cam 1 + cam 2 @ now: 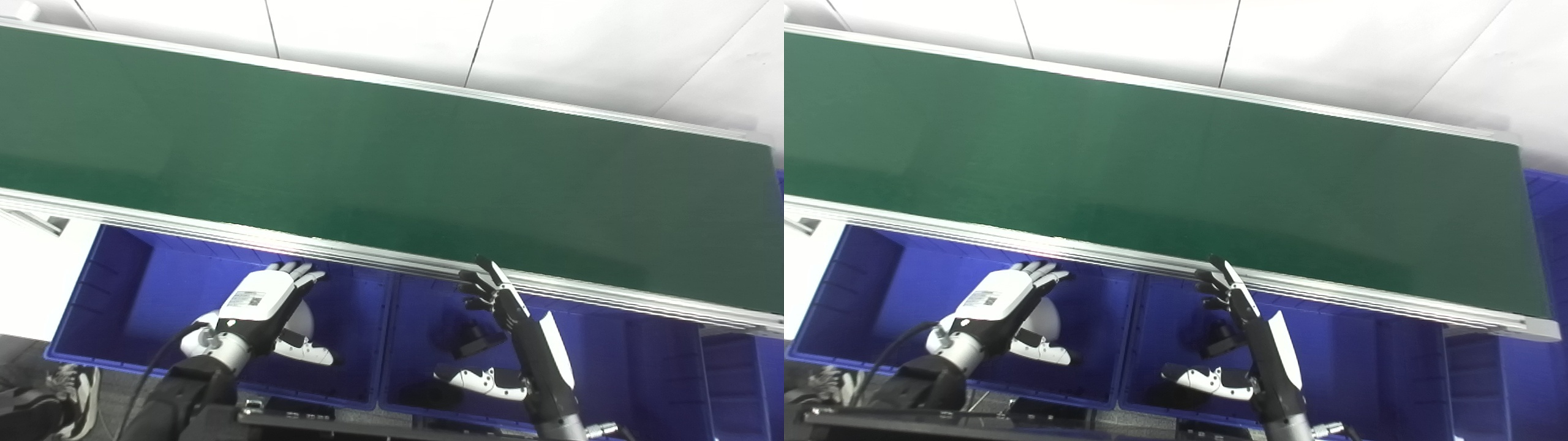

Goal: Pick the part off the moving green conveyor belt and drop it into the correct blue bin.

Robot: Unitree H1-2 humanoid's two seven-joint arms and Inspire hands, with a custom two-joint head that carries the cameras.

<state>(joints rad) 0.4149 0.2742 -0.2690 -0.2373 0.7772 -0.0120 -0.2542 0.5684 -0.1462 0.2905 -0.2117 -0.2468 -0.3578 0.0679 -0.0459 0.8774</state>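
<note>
The green conveyor belt (392, 159) runs across the view with no part on it. My left hand (263, 300) is open and empty, hovering over the left blue bin (110, 288), where white parts (304, 350) lie. My right hand (493, 294) is open and empty, fingers spread, over the middle blue bin (612, 361) near the belt's front rail. That bin holds a dark part (474, 342).
The belt's aluminium front rail (367, 251) overhangs the bins' far edges. A third blue bin (741, 373) stands at the right. A shoe (79, 392) shows on the floor at the lower left. White wall panels lie behind the belt.
</note>
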